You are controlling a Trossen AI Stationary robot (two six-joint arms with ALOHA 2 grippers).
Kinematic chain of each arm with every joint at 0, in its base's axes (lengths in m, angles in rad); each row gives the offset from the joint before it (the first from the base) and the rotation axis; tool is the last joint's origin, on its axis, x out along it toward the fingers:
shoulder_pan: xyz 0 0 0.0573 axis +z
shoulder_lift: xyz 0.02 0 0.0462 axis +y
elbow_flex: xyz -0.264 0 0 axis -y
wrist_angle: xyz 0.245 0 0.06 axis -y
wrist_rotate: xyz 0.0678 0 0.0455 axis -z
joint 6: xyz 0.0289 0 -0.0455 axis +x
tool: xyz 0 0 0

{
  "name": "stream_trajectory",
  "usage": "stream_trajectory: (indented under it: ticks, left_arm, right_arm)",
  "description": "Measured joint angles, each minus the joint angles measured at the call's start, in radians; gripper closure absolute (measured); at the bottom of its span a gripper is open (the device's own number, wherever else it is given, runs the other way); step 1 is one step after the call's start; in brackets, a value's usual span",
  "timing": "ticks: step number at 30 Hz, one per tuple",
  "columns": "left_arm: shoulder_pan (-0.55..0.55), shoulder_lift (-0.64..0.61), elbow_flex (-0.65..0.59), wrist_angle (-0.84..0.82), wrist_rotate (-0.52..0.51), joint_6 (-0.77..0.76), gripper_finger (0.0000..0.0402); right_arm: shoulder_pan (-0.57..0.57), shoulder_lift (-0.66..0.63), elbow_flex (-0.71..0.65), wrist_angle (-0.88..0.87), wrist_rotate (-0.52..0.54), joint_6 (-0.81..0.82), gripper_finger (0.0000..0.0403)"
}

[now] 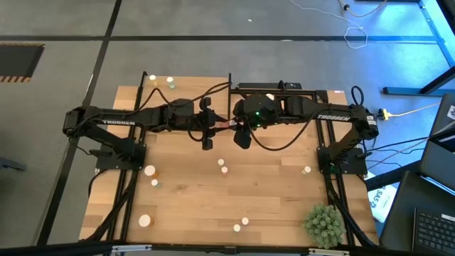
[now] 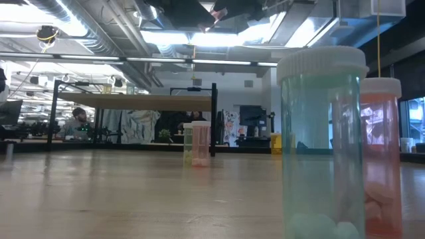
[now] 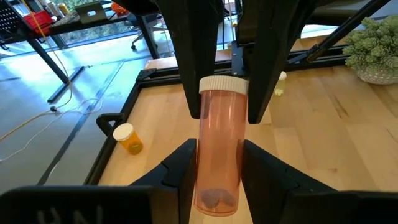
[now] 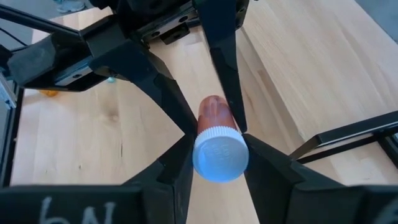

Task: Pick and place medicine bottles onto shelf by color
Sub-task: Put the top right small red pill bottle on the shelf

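Note:
A reddish medicine bottle (image 3: 217, 149) with a white cap hangs in the air over the middle of the table, lying roughly level between my two grippers. My left gripper (image 1: 215, 124) is shut on its bottom half and my right gripper (image 1: 237, 126) on its cap end; they face each other. Several other medicine bottles stand on the table, among them an orange one (image 3: 127, 138), a pale green one (image 2: 323, 146) and a reddish one (image 2: 382, 153). The shelf (image 2: 133, 101) stands at the far side on black posts. My left gripper pinches the bottle's lower body (image 3: 217, 180), near its base, between its two fingers, coming level from the table's left and lying along the bottle. The bottle is clear of the table. My right gripper pinches the bottle at its cap end (image 4: 219, 155) between its two fingers, slanting down from the table's right. The cap faces its wrist.
A spiky green plant ball (image 1: 324, 224) sits at the near right corner. Loose bottles are scattered at the left (image 1: 149, 171), the middle (image 1: 222, 166), the right (image 1: 307, 170) and near the front edge (image 1: 242, 225). Cables hang between the arms.

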Motion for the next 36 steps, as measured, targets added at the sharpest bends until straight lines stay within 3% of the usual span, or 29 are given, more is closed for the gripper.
stream_trajectory:
  ticks: [7,21,36]
  left_arm:
    - [0.000,0.000,0.000,0.001,0.000,0.000,0.0294]
    - [0.001,-0.002,0.000,0.006,-0.009,-0.002,0.0294]
    - [0.006,-0.002,0.000,-0.043,-0.087,-0.002,0.0294]
  right_arm:
    - [0.000,0.000,0.000,0.000,0.006,0.000,0.0274]
    - [0.000,0.000,0.000,-0.006,0.011,-0.033,0.0188]
    - [-0.044,-0.003,0.000,-0.110,0.013,-0.030,0.0183]
